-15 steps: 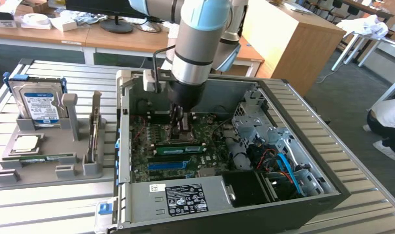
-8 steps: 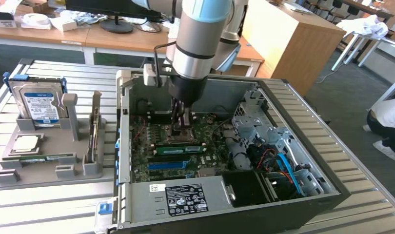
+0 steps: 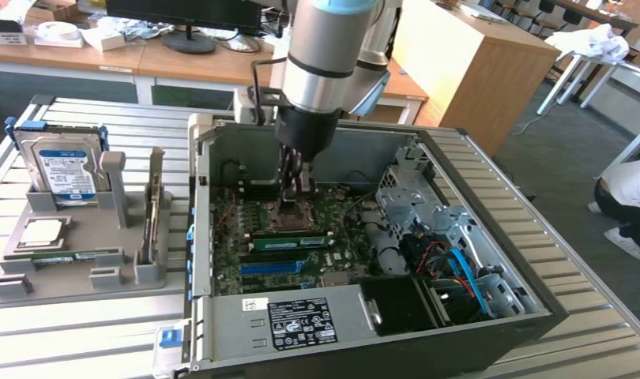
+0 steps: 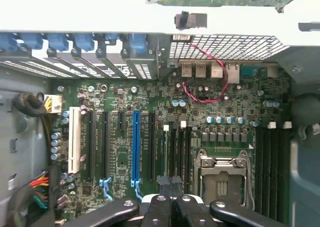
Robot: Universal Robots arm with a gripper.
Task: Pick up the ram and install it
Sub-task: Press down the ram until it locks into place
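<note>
Exterior view: fingers [image 3: 295, 188] lowered inside the open computer case [image 3: 478, 197] over the motherboard [image 3: 288, 245], pressed together and empty; ram [image 3: 65, 257] lying flat on the grey holder [image 3: 83, 229] on the table [image 3: 46, 332], well apart toward the exterior view's left (hard drive [image 3: 62, 170] upright behind it). Wrist view: fingers [image 4: 170, 181] closed together just above the motherboard [image 4: 125, 152], beside the processor socket [image 4: 222, 174].

The exterior view looks down obliquely from a raised position at the open computer case [image 3: 373, 260] on a slatted table [image 3: 109, 332]. The wrist view looks straight down into the case at close range. Both views share the motherboard [image 3: 288, 237] and its processor socket [image 4: 221, 174].
</note>
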